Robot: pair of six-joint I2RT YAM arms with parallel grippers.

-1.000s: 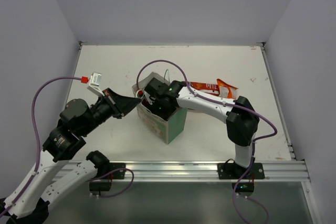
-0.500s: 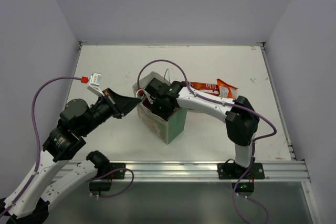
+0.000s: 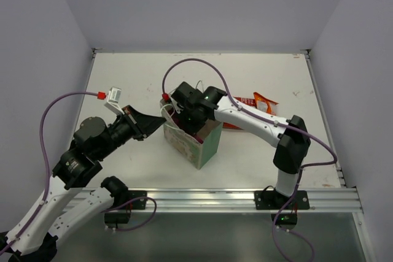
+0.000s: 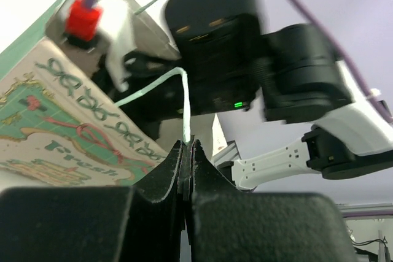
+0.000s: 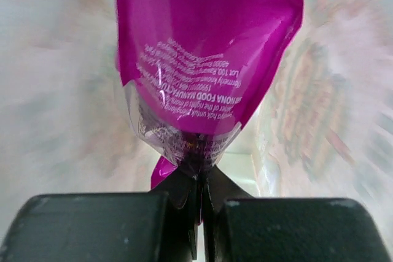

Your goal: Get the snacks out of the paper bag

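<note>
At mid-table the paper bag (image 3: pixel 198 143) stands upright, mouth open. The left arm reaches high from the near-left corner. The left gripper (image 4: pixel 186 154) is pinched tight on the bag's white string handle (image 4: pixel 185 99).

The right arm's elbow is bent at the near right, forearm slanting left, wrist angled down into the bag mouth. The right gripper (image 5: pixel 200 179) is clamped on a magenta packet (image 5: pixel 206 53) inside the bag. A red-and-white packet (image 3: pixel 243 100) and an orange packet (image 3: pixel 266 101) lie on the table behind the forearm.

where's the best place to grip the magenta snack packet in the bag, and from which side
Grip the magenta packet by its flat, clear sealed end, coming down through the open top of the paper bag. The bag's walls close in its sides, and that thin crimped strip suits a two-finger pinch. The right tool is pinched exactly there.
</note>
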